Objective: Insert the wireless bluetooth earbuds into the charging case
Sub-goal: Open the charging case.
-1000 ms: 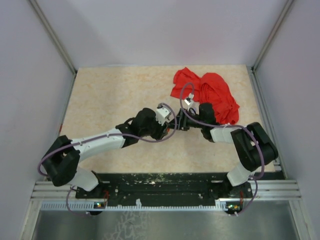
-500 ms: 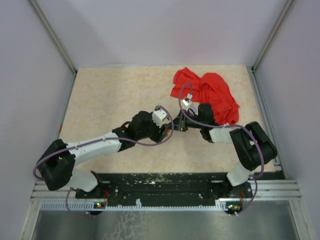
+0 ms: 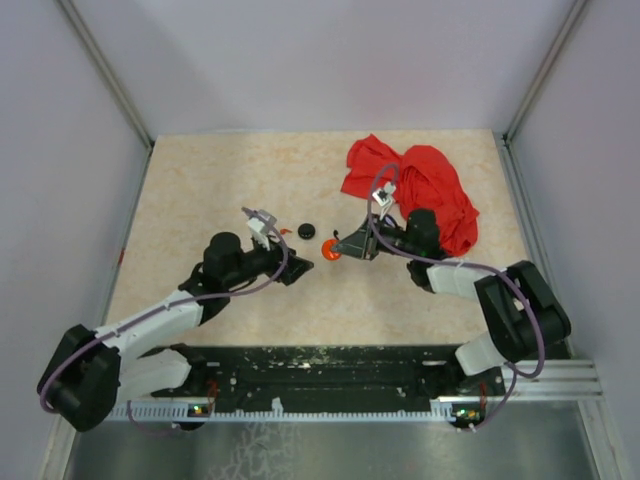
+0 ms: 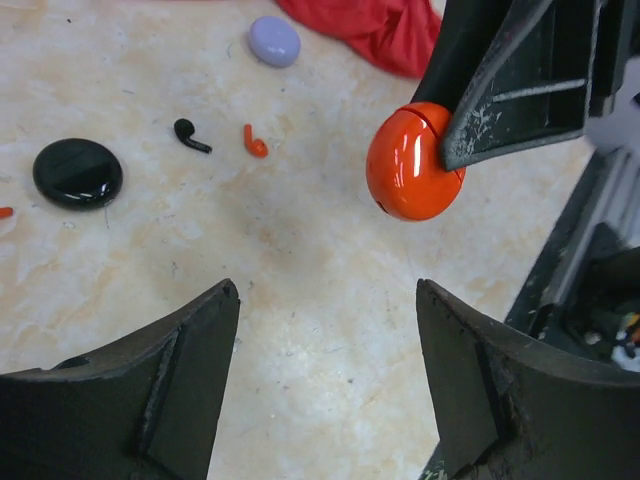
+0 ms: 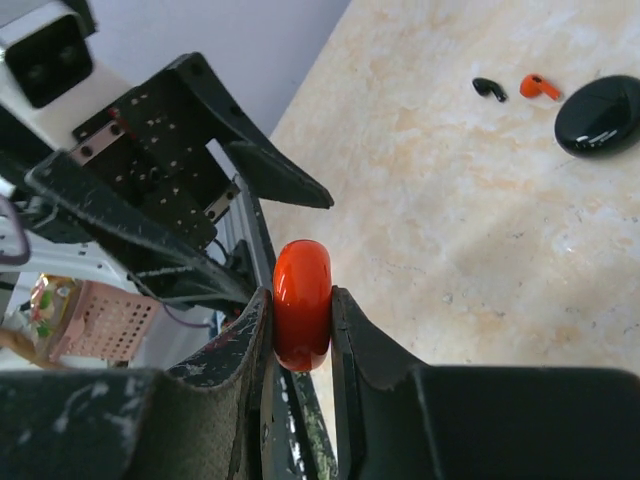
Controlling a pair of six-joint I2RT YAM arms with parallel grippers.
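Observation:
The charging case (image 4: 78, 173) is a round black puck lying flat on the table, also in the top view as the charging case (image 3: 306, 231). Just beside it lie two tiny earbuds, one black (image 4: 190, 135) and one orange (image 4: 255, 142); the right wrist view shows another black and orange earbud (image 5: 539, 87) pair beside the same case (image 5: 600, 115). My left gripper (image 4: 325, 290) stands open over bare table, short of these things. My right gripper (image 5: 300, 292) is shut on a red disc (image 4: 413, 162), held flat above the table.
A lavender disc (image 4: 274, 41) lies beyond the earbuds, close to a crumpled red cloth (image 3: 415, 190) at the back right. The two grippers face each other closely near the table's middle, with the left gripper (image 5: 200, 130) just short of the red disc.
The left arm has drawn back to the left and its jaws have opened wider. The right gripper now holds the red disc alone, and the black case shows uncovered.

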